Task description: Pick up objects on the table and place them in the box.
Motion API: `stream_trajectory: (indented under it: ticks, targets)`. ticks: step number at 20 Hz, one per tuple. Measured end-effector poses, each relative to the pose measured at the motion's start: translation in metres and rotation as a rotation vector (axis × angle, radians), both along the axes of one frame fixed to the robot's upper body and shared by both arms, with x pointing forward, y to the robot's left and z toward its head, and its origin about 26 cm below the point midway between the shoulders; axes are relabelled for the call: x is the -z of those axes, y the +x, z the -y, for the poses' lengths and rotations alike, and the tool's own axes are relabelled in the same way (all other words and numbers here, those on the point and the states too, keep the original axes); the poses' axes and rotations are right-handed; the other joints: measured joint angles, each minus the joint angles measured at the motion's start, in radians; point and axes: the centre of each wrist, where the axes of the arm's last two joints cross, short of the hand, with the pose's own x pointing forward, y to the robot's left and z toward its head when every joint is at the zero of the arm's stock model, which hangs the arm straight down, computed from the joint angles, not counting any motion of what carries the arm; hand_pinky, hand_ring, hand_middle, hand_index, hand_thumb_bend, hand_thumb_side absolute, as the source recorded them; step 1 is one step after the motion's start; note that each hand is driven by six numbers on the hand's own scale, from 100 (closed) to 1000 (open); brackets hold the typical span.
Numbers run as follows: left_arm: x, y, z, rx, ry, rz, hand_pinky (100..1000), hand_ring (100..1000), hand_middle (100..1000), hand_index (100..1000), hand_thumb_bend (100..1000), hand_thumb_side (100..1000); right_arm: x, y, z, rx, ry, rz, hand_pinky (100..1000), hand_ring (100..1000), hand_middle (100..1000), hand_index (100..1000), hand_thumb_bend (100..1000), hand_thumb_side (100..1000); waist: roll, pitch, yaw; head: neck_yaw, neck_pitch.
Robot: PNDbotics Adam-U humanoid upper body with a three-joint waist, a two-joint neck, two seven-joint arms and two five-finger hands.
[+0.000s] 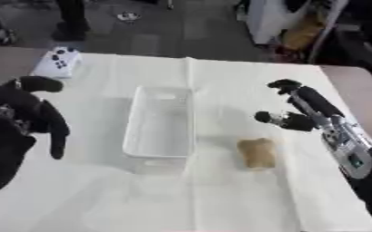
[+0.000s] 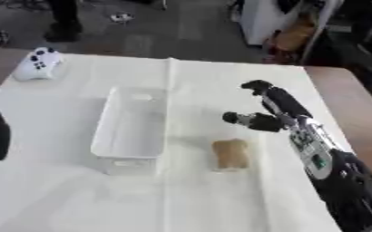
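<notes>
Right now our right hand (image 1: 296, 111) hangs above the white-covered table (image 1: 245, 195), thumb and fingers spread wide and holding nothing, just beyond the brown, bread-like object (image 1: 256, 153) that lies flat on the cloth beside the white box (image 1: 159, 124). The box looks empty from where we see it. Our left hand (image 1: 30, 115) sits at the left edge, fingers hanging relaxed and also empty. The main risk, as we judge it, is that we come down on the far end of the brown object and nudge it along the cloth instead of catching it, or drag the loose cloth and shift the box with it. A second risk is clipping the near rim of the box on the way across and tipping it. We cannot tell what the brown object really is, nor how soft. A white controller-shaped thing (image 1: 58, 61) lies at the far left corner; its details are unclear, and our left hand is partly cut off in the right eye view.
</notes>
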Motion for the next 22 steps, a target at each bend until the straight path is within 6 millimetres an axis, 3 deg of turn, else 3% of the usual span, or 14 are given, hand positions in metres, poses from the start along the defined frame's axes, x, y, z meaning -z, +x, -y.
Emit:
stream_trajectory:
  ticks: [12, 22]
  targets:
    - [0.0, 0.0, 0.0, 0.0, 0.0, 0.0, 310, 565, 783, 735, 555, 879, 0.01, -0.013, -0.011, 0.003, -0.009, 0.016, 682, 812, 888, 918, 906, 1000, 0.001, -0.002, -0.002, 0.008, 0.0]
    - [0.0, 0.0, 0.0, 0.001, 0.001, 0.0, 309, 565, 784, 735, 554, 884, 0.013, -0.024, -0.021, -0.118, -0.024, -0.043, 702, 816, 886, 917, 893, 1000, 0.001, -0.004, -0.002, 0.009, 0.0]
